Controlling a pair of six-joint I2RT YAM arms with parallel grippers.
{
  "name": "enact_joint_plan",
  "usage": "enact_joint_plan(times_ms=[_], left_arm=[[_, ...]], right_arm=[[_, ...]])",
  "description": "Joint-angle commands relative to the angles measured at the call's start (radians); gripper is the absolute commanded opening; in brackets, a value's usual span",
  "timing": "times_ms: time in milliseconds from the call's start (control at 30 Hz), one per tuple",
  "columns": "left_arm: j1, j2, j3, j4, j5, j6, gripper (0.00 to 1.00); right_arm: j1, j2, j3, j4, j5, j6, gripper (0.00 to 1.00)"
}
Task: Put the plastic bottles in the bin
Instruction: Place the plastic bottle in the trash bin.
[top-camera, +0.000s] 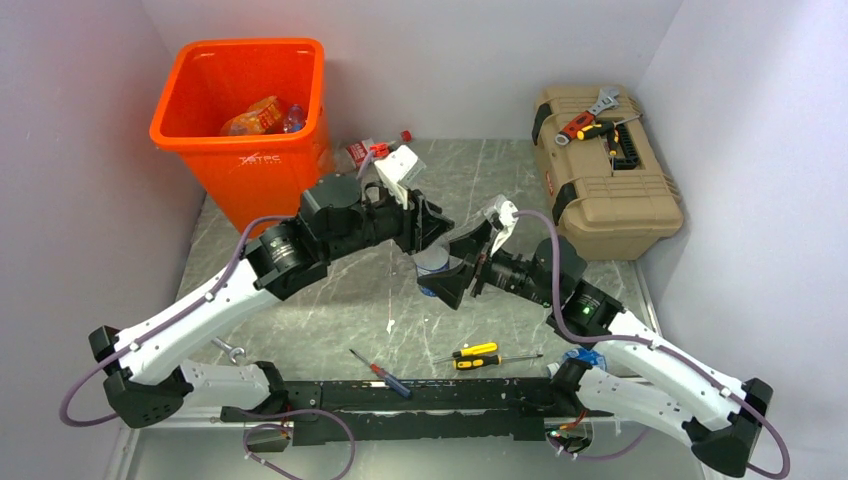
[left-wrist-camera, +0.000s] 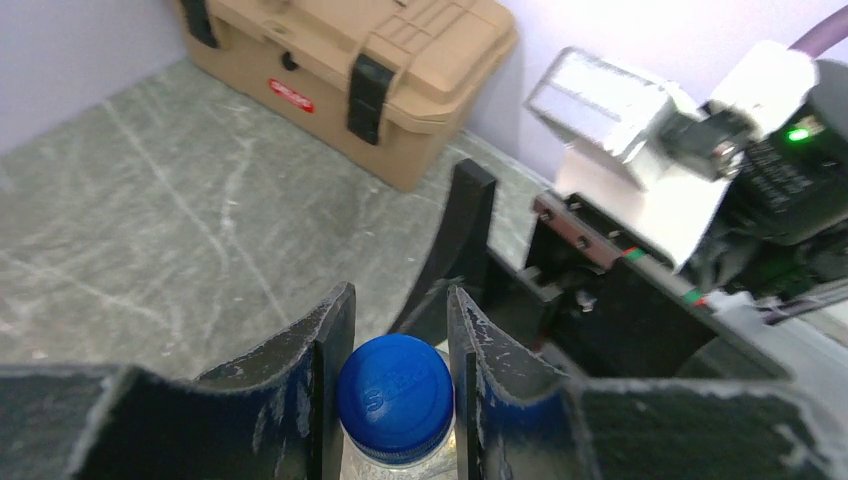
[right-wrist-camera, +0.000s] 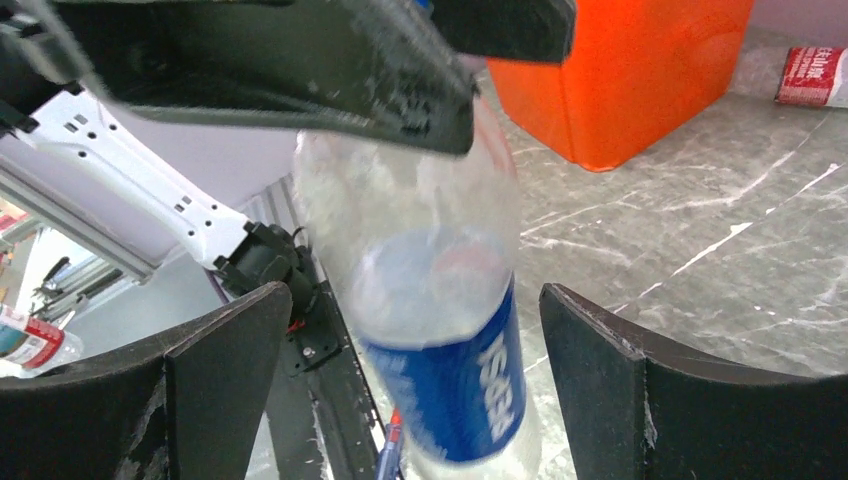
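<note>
Top: found left arm (top-camera: 200, 312) and right arm (top-camera: 655, 362) bent inward, meeting at centre over clear bottle (top-camera: 437, 266), right of glossy orange bin (top-camera: 245, 165).
Left wrist: saw left gripper (left-wrist-camera: 400, 320) clamped on ribbed blue cap (left-wrist-camera: 395, 395).
Right wrist: noted right gripper (right-wrist-camera: 415, 320) spread wide, blue-labelled bottle between, touching neither finger.

Left arm (top-camera: 190, 315), right arm (top-camera: 660, 365): white shells, black joints; mauve cables trailed. Left gripper (left-wrist-camera: 400, 300), right gripper (right-wrist-camera: 415, 295) had scuffed black wedge fingers.
</note>
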Motion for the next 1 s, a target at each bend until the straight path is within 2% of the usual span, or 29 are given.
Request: enact_joint_plan(times_ms=[0,167,267,367,533,667,800,900,967], left_arm=[[0.001,-0.066,0.085,-0.013,-0.16,0.126,0.0],[0.049,-0.066,0.223,-0.016,-0.327,0.344,0.0],[0.102,-0.038,0.287,0.068,-0.463,0.516,0.0],[0.204,0.007,0.366,0.148,-0.521,0.621,0.0],[0.436,0.074,0.45,0.325,-0.494,0.586,0.0],[0.548,0.132,0.47,0.447,-0.474,0.558,0.0],[0.666,0.228,0.531,0.429,-0.456,0.501,0.0],[0.792,0.336,0.577,0.336,-0.436,0.408,0.0],[0.844,0.392,0.572,0.312,-0.476,0.384,0.0]], right_arm=[[0.002,-0.045,0.085,-0.047,0.049,0.052,1.0],[0.002,-0.145,0.077,-0.119,0.129,0.086,1.0],[0.002,-0.218,0.012,-0.084,0.107,0.067,1.0],[0.002,-0.259,-0.061,-0.064,0.095,0.027,1.0],[0.002,-0.298,-0.183,0.005,0.191,0.087,1.0],[0.003,-0.3,-0.238,0.019,0.152,0.106,1.0],[0.002,-0.274,-0.262,0.015,0.109,0.112,1.0],[0.002,-0.26,-0.259,-0.001,0.107,0.121,1.0],[0.002,-0.26,-0.266,-0.013,0.131,0.129,1.0]])
